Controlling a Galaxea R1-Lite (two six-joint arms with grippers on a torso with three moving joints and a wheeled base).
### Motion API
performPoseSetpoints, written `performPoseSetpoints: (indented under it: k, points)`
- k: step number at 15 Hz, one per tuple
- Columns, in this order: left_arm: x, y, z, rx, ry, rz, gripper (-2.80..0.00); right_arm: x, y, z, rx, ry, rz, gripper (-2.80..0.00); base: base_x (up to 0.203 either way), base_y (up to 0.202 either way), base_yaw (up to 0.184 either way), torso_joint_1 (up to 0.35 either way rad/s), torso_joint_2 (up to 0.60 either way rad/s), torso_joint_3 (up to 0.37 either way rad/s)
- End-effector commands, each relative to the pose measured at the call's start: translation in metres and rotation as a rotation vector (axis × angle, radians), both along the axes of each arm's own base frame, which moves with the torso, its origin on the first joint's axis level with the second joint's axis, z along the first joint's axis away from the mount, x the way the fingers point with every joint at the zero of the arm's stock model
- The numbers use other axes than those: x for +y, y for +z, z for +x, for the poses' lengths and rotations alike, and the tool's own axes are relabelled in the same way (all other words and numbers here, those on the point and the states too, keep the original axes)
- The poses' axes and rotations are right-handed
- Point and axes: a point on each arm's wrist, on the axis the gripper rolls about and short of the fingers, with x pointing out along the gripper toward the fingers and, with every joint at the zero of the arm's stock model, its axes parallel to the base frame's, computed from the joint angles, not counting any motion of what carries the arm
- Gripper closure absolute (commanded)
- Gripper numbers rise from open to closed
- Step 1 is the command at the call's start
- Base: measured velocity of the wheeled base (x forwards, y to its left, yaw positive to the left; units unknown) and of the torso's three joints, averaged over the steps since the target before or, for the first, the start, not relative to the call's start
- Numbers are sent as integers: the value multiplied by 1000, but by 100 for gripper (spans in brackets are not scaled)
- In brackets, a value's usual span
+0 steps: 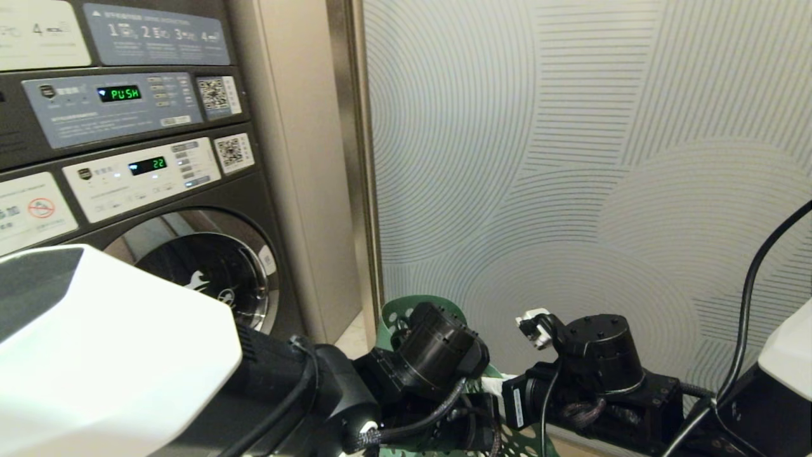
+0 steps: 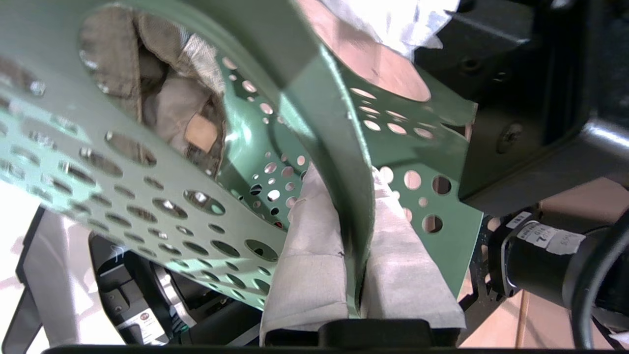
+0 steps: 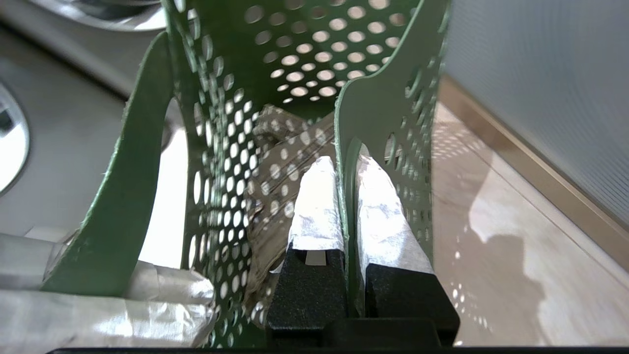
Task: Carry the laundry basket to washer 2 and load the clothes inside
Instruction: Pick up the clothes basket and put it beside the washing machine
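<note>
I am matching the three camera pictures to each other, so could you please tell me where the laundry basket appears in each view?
Head view: only the laundry basket rim shows, low centre, behind both wrists.
Left wrist view: its perforated wall fills the picture.
Right wrist view: its walls rise through the centre.
Shared landmark: the clothes inside, also visible in the left wrist view.

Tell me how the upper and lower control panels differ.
The upper control panel is grey-blue; the lower control panel is white. The upper display reads PUSH; the lower display reads 22. Both displays glow green.
</note>
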Motion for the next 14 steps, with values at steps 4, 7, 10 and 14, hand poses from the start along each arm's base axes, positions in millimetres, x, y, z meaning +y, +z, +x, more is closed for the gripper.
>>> performPoseSetpoints:
  k: [4, 7, 10, 14]
  points:
    - [2, 2, 2, -2, 11, -7, 0, 1, -3, 2, 2, -4, -3, 0, 2, -7, 174, 1, 0, 2]
    - [3, 1, 3, 1, 14, -2, 0, 3, -1, 5, -14, 0, -1, 0, 0, -8, 176, 2, 2, 2]
    - [3, -2, 4, 6, 18, 4, 0, 5, -2, 9, -21, -1, -1, 0, 0, -9, 173, 2, 1, 1]
    - [4, -2, 6, 7, 23, 3, 0, 6, -2, 11, -21, -1, 0, 0, 0, -7, 178, 1, 3, 4]
